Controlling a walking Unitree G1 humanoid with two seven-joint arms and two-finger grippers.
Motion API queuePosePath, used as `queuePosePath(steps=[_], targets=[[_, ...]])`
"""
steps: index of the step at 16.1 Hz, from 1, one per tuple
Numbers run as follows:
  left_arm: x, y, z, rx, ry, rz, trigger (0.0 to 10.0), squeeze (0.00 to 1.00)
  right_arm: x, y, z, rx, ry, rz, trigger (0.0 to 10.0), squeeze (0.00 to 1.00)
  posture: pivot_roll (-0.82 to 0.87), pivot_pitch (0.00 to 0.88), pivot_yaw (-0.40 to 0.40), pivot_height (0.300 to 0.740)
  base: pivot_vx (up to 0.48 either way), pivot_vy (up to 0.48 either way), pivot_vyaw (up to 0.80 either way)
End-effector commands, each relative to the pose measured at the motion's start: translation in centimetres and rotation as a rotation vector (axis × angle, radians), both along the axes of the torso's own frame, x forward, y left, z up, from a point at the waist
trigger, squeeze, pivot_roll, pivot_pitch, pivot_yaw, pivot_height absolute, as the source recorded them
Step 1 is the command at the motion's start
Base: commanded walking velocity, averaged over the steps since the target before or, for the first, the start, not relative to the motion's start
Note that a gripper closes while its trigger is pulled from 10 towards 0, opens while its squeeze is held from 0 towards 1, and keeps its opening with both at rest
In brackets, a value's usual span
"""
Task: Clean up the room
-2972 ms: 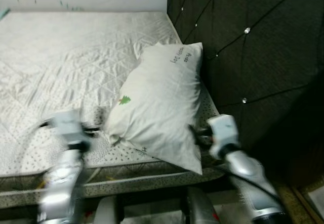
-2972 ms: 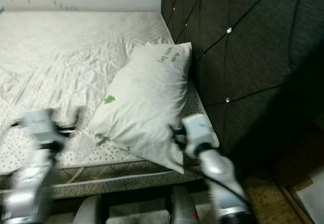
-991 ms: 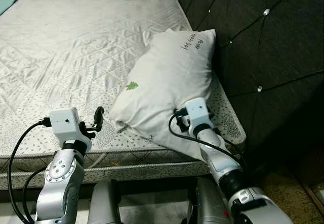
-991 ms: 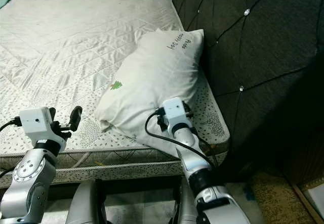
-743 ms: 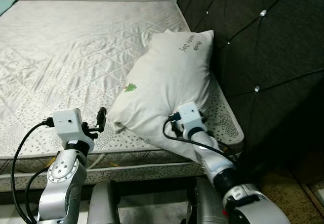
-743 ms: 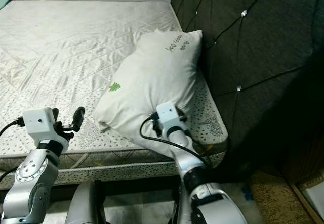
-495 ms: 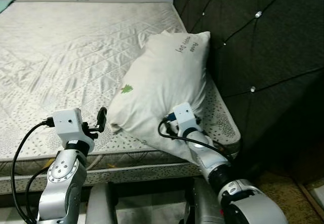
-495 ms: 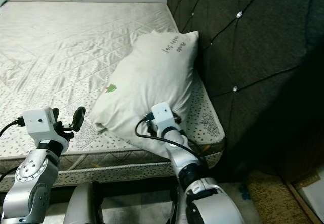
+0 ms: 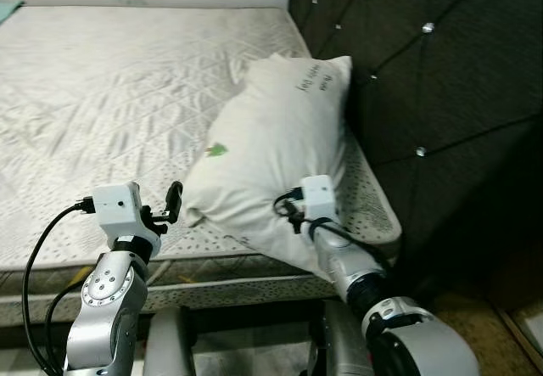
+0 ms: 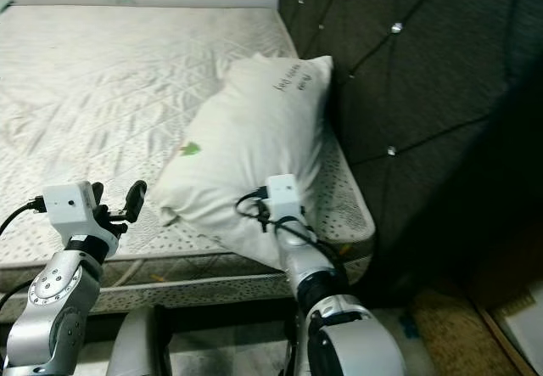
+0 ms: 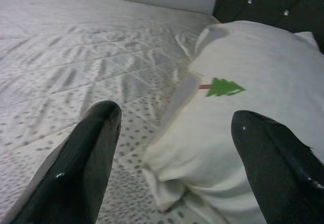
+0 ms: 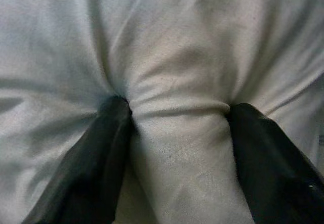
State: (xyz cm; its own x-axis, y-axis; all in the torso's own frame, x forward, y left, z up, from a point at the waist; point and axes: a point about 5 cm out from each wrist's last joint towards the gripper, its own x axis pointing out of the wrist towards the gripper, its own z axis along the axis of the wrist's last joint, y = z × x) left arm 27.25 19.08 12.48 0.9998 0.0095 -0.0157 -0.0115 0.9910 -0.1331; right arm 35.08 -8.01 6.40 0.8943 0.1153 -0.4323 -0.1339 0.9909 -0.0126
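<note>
1. The pillow (image 9: 273, 151) lay at the head end of the bed (image 9: 102, 96), propped at an angle, its upper end leaning on the dark tufted headboard (image 9: 424, 79).
2. The pillow was white, with a small green tree print (image 11: 223, 87) and a line of dark lettering near its upper end.
3. The right gripper (image 12: 174, 128) was pressed into the lower end of the pillow; its jaws were partly spread and pinched a fold of the fabric between the two black fingers (image 12: 96, 153).
4. The left gripper (image 11: 172, 148) hovered over the near edge of the bed, just beside the lower left corner of the pillow; its jaws stood wide and held nothing.
5. The quilted mattress surface carried a speckled border along its near edge.
</note>
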Motion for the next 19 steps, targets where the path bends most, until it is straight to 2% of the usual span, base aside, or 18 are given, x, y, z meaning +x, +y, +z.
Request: queuePosePath(steps=[1,3,7,9,14,19], targets=[[0.1,-0.1,0.0,0.0,0.009,-0.001,10.0,0.0,-1.3,-1.2,-2.4,0.005,0.144,-0.08,0.0,0.0,0.02,0.051,-0.037,0.55,0.0,0.0,0.0],[0.2,-0.3,0.0,-0.003,0.01,-0.007,10.0,0.0,-1.5,-0.7,-2.6,0.037,0.171,-0.089,0.0,0.0,0.02,0.051,-0.035,0.55,0.0,0.0,0.0],[0.1,-0.5,0.0,-0.008,0.014,-0.013,10.0,0.0,-2.2,1.6,-2.9,0.125,0.22,-0.04,0.0,0.0,0.02,0.049,-0.034,0.55,0.0,0.0,0.0],[0.2,-0.5,0.0,-0.009,0.012,-0.012,10.0,0.0,-2.3,2.2,-2.9,0.152,0.226,-0.021,0.0,0.0,0.02,0.048,-0.036,0.55,0.0,0.0,0.0],[0.3,-0.7,0.0,-0.014,0.008,-0.011,10.0,0.0,-2.0,2.1,-2.5,0.168,0.202,-0.001,0.0,0.0,0.02,0.046,-0.04,0.55,0.0,0.0,0.0],[0.3,-0.7,-0.1,-0.021,0.007,0.001,10.0,0.0,-1.4,1.7,-1.9,0.134,0.153,0.036,0.0,0.0,0.02,0.042,-0.05,0.55,0.0,0.0,0.0]])
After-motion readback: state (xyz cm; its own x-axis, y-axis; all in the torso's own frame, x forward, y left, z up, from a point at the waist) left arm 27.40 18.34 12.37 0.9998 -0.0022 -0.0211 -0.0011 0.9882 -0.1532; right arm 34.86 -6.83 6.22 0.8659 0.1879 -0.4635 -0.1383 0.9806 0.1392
